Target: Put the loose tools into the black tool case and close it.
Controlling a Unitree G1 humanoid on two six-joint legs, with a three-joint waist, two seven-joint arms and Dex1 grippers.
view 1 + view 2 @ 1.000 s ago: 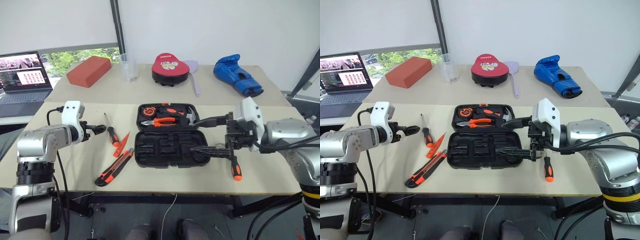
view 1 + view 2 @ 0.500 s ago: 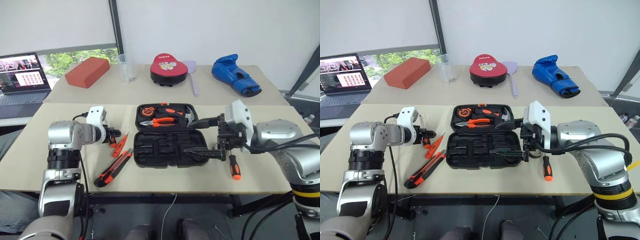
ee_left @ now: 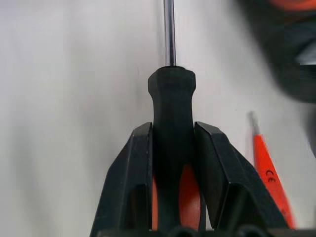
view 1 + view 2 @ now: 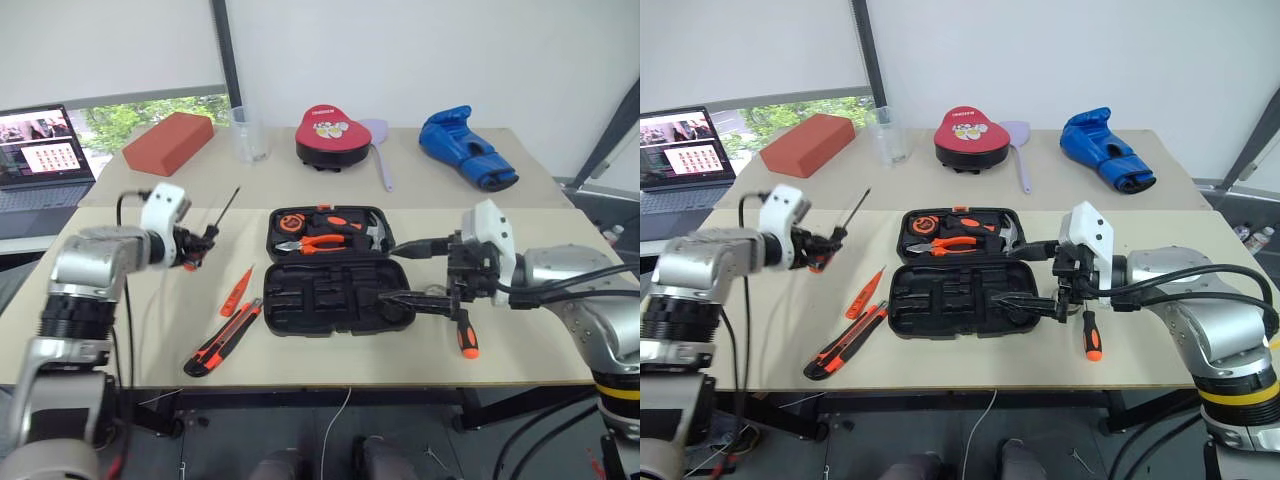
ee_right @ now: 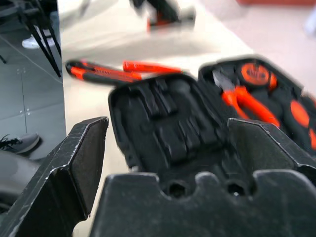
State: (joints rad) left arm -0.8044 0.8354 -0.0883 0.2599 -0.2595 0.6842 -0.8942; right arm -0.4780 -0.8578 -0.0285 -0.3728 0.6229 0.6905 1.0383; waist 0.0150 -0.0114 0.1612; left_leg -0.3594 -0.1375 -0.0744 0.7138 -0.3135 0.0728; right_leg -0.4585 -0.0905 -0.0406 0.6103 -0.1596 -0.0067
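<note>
A: Left gripper [image 3: 173, 163] has lifted the black-and-orange screwdriver [image 4: 203, 237] off the table [image 4: 330, 360] since a second ago; fingers clamp its handle, shaft up and away.
B: Right gripper [image 4: 400, 272]?
A: Spread wide, holding nothing, hovering over the right edge of the open black tool case [image 4: 330, 297].
B: Remaining tools?
A: Orange tester screwdriver [image 4: 237, 291] and utility knife [image 4: 222, 339] lie left of the case; second screwdriver [image 4: 466, 334] lies right. Red pad's [image 4: 330, 131] lettering is unreadable.
</note>
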